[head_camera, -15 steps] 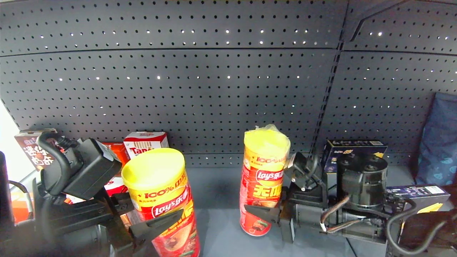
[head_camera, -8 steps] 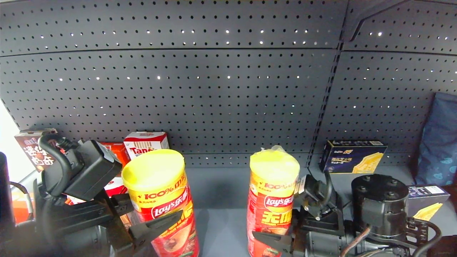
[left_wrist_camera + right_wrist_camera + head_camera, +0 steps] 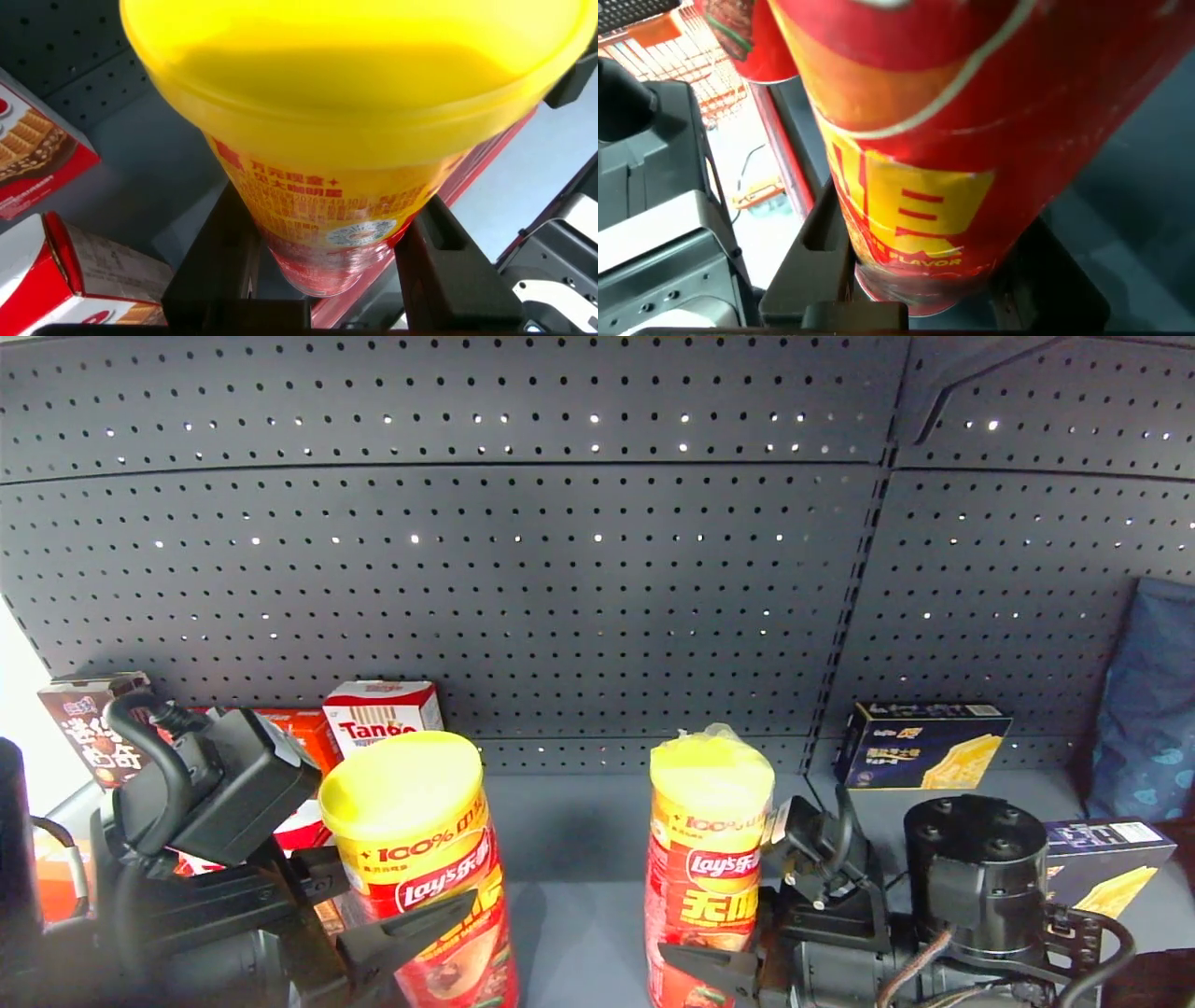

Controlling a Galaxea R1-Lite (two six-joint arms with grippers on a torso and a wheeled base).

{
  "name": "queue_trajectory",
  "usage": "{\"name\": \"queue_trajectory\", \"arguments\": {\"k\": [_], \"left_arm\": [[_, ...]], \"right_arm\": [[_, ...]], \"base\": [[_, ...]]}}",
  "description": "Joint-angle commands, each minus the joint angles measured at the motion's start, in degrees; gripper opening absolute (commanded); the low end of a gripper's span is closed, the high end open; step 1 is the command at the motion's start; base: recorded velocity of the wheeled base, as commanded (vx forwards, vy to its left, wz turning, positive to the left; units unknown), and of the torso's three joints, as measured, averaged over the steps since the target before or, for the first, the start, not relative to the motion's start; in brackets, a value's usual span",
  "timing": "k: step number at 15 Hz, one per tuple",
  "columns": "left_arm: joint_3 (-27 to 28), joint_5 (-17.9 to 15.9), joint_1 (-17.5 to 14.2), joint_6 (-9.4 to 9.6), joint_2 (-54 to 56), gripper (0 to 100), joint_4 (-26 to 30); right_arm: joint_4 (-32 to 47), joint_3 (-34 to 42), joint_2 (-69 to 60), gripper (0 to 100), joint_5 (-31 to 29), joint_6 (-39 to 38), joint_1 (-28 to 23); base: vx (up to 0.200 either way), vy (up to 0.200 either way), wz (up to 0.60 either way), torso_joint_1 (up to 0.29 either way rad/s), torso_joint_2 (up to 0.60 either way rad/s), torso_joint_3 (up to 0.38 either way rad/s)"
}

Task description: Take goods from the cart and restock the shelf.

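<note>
Surface: grey metal shelf (image 3: 569,821), dark perforated back panel (image 3: 560,588).
Left: red yellow-lidded chip tube (image 3: 415,845), upright at shelf front, left fingers (image 3: 411,922) clamped on.
Right: matching tube (image 3: 709,840), upright too, right fingers (image 3: 709,966) clamped on.

My head camera looks forward and down at the dark perforated metal shelf (image 3: 579,616); my wrist cameras sit tight against the left yellow-lidded red chip tube (image 3: 374,112) and the right plastic-capped red chip tube (image 3: 971,140), both shared with it
</note>
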State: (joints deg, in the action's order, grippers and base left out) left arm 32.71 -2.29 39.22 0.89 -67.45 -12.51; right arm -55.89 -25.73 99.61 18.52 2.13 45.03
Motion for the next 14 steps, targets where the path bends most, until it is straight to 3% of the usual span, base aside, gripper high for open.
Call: {"name": "queue_trajectory", "arguments": {"k": [1,5,6,14], "left_arm": [[-1.2,0.0,-0.1,-0.01,0.3,0,-0.1],[-1.6,0.0,-0.5,-0.10,1.5,0,-0.1],[-1.6,0.0,-0.7,-0.10,1.5,0,-0.1],[-1.4,0.0,-1.1,-0.01,1.7,0,-0.1]], "right_arm": [[0.0,-1.4,2.3,0,0.0,0.1,0.0],[-0.1,-1.1,3.5,0,-0.1,0.5,-0.6],[-0.1,-1.0,3.4,100,-0.1,0.5,-0.6],[0.1,4.7,-2.4,100,-2.8,0.2,-0.6]], "base": [[0.000,0.000,0.00,0.000,0.00,0.000],[0.000,0.000,0.00,0.000,0.00,0.000],[0.000,0.000,0.00,0.000,0.00,0.000],[0.000,0.000,0.00,0.000,0.00,0.000]]}}
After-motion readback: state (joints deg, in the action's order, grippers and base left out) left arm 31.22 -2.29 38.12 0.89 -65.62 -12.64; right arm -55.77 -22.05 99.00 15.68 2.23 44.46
